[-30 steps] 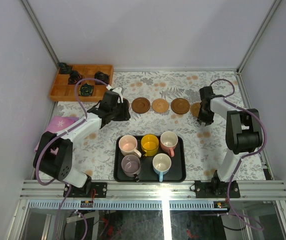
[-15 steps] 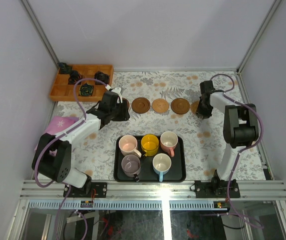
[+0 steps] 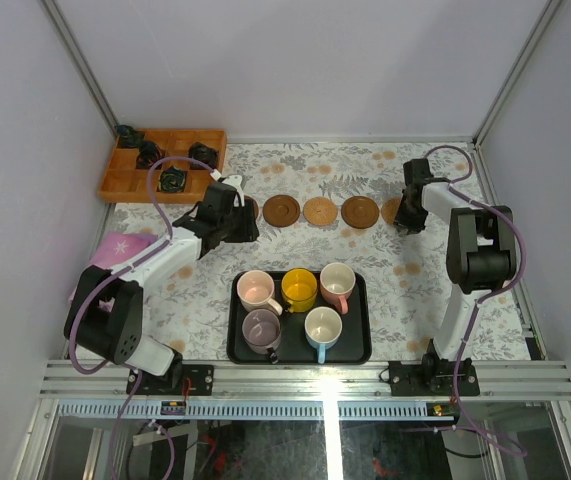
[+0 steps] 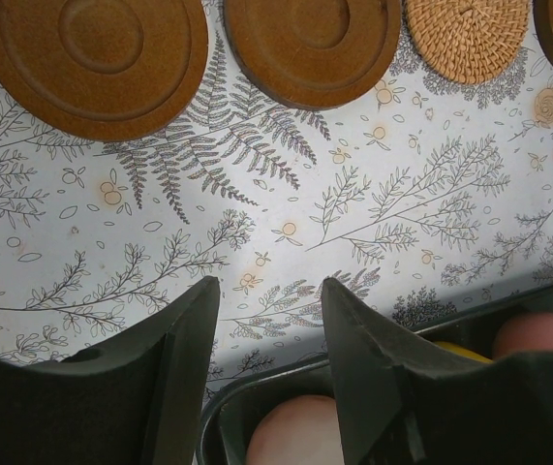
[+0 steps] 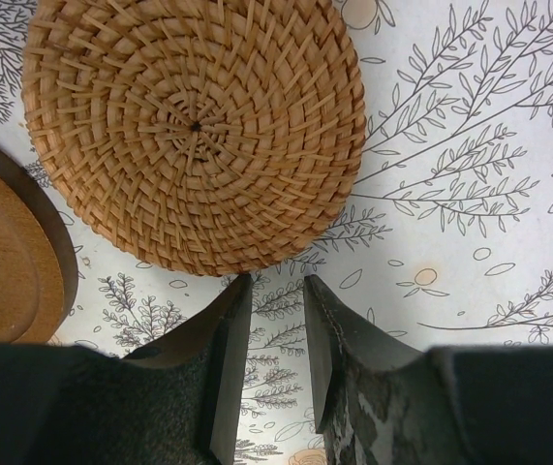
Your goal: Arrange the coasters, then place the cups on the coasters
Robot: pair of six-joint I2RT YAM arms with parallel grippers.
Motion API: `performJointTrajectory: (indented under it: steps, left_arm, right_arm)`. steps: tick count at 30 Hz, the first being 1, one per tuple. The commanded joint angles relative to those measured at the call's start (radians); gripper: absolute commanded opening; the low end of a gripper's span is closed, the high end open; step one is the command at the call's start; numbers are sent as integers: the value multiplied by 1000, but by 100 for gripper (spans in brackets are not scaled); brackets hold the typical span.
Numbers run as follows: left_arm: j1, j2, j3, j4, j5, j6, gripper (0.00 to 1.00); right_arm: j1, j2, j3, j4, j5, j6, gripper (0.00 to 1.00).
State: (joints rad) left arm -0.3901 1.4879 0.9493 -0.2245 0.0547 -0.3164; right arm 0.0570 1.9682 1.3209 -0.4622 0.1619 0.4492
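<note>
Across the far half of the counter (image 3: 415, 290), five coasters (image 3: 360, 212) lie in a row, each apart from the next. A strip of bare patterned cloth separates the row from the black tray (image 3: 357, 342) nearer the bases. More open room lies right of the tray, out to the counter's right edge.

The left tool (image 4: 269, 291) hangs between the row's left end and the tray's far rim, released, with nothing between its fingers. The right tool (image 5: 276, 286) is down at the counter just beside the rightmost coaster, its fingers a little apart and empty.

From above, an arm partly hides each end coaster. The left wrist view cuts off four coasters at its top edge and the tray rim and cups at its bottom edge.

Three coasters are wood and two are woven. Five cups (image 3: 299, 290) stand in the tray, three behind and two in front. At the far left corner a wooden box (image 3: 120, 183) holds four black objects (image 3: 172, 180). A flat pink thing (image 3: 125, 245), hard to make out, lies by the left wall.
</note>
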Motion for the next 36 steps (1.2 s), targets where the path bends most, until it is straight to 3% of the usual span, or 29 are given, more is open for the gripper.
performJointTrajectory:
  steps: [1,12,21,23,28,36]
  left_arm:
    - [8,7,16,23,-10,17,47]
    - [8,1,11,26,-15,13,47]
    - [8,-12,3,29,-9,7,47]
    - [8,-11,5,33,-4,4,47]
    - [8,-21,10,46,-8,1,47]
    - [7,-21,24,55,-36,-4,47]
  right_arm:
    - [-13,64,4,-1,-10,4,35]
    - [-14,42,2,-20,-4,12,35]
    - [-14,-117,21,-59,3,-23,35]
    - [-15,-123,56,-63,9,-38,29]
    - [-14,-67,171,-74,14,-70,1]
    - [-14,78,286,-71,-13,-107,0]
